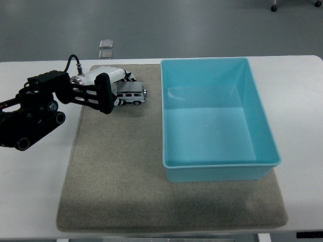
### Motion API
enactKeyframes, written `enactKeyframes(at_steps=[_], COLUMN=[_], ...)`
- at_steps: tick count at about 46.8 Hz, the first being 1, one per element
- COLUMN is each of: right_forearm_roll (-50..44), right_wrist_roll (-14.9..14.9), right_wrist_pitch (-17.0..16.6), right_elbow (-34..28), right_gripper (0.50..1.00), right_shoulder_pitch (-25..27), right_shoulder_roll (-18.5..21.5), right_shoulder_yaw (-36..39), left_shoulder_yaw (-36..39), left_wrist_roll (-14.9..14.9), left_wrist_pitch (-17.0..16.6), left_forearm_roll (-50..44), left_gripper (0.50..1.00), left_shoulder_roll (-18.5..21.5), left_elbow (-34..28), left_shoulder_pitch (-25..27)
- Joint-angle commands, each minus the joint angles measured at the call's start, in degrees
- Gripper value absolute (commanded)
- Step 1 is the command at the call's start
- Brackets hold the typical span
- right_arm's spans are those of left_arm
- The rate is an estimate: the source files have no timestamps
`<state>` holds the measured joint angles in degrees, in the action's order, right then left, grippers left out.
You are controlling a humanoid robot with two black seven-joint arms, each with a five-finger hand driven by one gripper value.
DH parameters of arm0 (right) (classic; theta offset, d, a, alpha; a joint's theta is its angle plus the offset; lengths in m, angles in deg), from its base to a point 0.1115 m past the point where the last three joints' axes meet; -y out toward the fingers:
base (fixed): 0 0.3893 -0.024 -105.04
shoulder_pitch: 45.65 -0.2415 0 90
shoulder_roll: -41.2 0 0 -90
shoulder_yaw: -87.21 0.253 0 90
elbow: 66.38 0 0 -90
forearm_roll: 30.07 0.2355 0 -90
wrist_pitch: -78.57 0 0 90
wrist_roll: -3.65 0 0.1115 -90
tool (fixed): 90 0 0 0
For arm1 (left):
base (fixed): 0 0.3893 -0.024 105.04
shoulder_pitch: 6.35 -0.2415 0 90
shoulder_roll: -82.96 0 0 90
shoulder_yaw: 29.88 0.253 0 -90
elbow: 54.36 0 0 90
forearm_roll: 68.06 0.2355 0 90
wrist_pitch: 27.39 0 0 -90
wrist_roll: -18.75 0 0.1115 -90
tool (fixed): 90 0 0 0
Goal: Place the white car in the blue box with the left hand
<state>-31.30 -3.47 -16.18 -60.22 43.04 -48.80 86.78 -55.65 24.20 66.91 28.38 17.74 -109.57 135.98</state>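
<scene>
Left hand (103, 90) is in at the far left corner of the mat (126, 170), wrapped around the front end of the white car (131, 93). The black fingers (102, 94) curl down in front of the car's nose and a pale part of the hand sits just behind it, so the hand looks closed around that end. Whether the grip is firm I cannot tell, as the hand itself covers the contact. The car's rear half pokes out to the right, and its wheels look level with the mat; it reads as down on the mat, not lifted.

The blue box (259, 117) stands to the right, its left wall near the car's tail but clear of it. Nothing lies inside the box.

So where are we? Early going. The reach looks complete and the grasp looks to be on or very nearly so. Everything else is left: lift the car off the mat, carry it right over the box's near wall, and let it go inside. No right arm shows on the table (25, 179) at all.
</scene>
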Motion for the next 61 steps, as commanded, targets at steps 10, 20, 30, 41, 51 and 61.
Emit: enactKeyframes(at_steps=[10,20,30,41,51,61], right_forearm_roll=[0.0,0.0,0.0,0.0,0.0,0.0], right_wrist_roll=[0.0,0.0,0.0,0.0,0.0,0.0], right_wrist_pitch=[0.0,0.0,0.0,0.0,0.0,0.0], right_elbow=[0.0,0.0,0.0,0.0,0.0,0.0], right_gripper=[0.936,0.936,0.936,0.936,0.936,0.936], right_shoulder_pitch=[-0.01,-0.01,-0.01,-0.01,-0.01,-0.01], right_shoulder_roll=[0.0,0.0,0.0,0.0,0.0,0.0], right_shoulder_yaw=[-0.01,0.08,0.08,-0.01,-0.01,-0.01], left_shoulder_yaw=[0.99,0.9,0.9,0.2,-0.41,-1.38], left_wrist_roll=[0.01,0.01,0.01,0.01,0.27,2.2], left_wrist_pitch=[-0.09,-0.26,-0.26,-0.09,-0.09,0.88], left_forearm_roll=[-0.11,-0.2,-0.29,-1.26,-1.34,-1.61], left_gripper=[0.752,0.654,0.5,0.5,0.5,0.5], left_shoulder_roll=[0.09,0.09,0.36,0.62,3.96,6.33], left_elbow=[-0.51,-0.68,-0.86,-0.86,-0.86,-2.44], left_shoulder_pitch=[-0.12,-0.04,0.31,0.67,2.42,7.08])
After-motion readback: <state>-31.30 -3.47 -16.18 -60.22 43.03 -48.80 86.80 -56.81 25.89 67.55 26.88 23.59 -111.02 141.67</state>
